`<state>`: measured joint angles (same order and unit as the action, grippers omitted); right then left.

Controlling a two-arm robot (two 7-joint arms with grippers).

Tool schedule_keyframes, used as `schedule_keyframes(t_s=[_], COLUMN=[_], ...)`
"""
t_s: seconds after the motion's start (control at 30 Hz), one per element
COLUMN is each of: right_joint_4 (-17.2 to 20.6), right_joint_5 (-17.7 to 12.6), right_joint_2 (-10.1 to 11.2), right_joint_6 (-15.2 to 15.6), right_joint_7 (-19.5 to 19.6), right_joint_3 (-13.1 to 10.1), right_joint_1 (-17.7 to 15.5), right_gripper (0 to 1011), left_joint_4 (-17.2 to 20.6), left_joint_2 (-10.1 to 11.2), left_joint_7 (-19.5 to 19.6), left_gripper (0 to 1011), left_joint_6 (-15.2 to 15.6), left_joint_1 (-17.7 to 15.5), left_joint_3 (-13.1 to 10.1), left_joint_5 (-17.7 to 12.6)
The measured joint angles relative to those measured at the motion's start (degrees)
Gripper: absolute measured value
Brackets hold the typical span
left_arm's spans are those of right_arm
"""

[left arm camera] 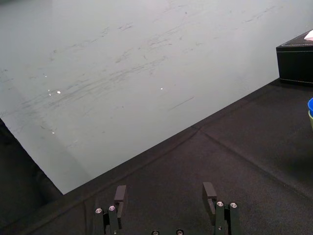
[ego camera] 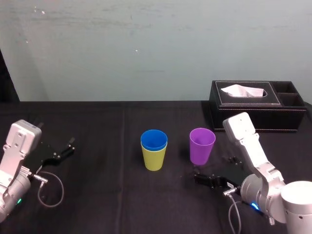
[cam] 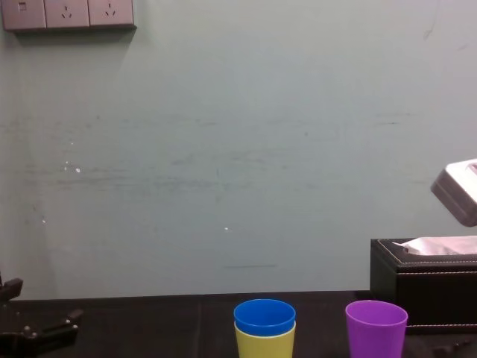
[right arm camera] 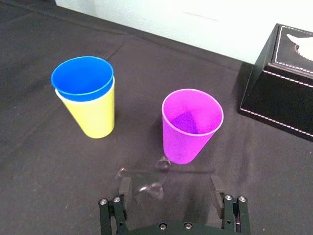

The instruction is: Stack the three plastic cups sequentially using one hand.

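Your right gripper (right arm camera: 170, 187) sits low over the counter (ego camera: 97, 195), just short of the purple cup (ego camera: 202, 145). Its fingers (right arm camera: 125, 187) are spread wide — nothing lies between them, and neither touches the cup. The purple cup stands upright on its own, near the black tissue box (ego camera: 253, 105). To its left, the blue cup (ego camera: 154, 139) is nested inside the yellow-green cup (ego camera: 154, 159), its top band showing above the rim. Your left gripper (left arm camera: 164, 193) rests at the counter's left side, well apart from the cups — fingers apart too, holding nothing.
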<state>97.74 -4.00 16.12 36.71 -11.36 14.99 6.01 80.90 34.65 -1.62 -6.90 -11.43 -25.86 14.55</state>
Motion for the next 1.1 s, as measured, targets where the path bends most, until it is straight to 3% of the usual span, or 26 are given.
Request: schedule_keyframes(t_s=[0.7,1.1], right_joint_4=[-9.0,-12.8], right_joint_5=[2.2,3.4], right_joint_2=[-5.3,-7.0], right_joint_6=[-2.8,-3.8], right_joint_7=[0.2,-0.4], right_joint_3=[-1.1,-1.8], right_joint_1=[5.0,7.5], right_gripper=[1003,1003], left_joint_4=[0.0,0.0], left_joint_2=[0.0,0.0], left_joint_7=[0.0,0.0], left_gripper=[1000,1000], left_joint_6=[0.0,0.0], left_joint_1=[0.0,0.0], left_joint_3=[0.0,0.0], left_joint_5=[0.0,0.0])
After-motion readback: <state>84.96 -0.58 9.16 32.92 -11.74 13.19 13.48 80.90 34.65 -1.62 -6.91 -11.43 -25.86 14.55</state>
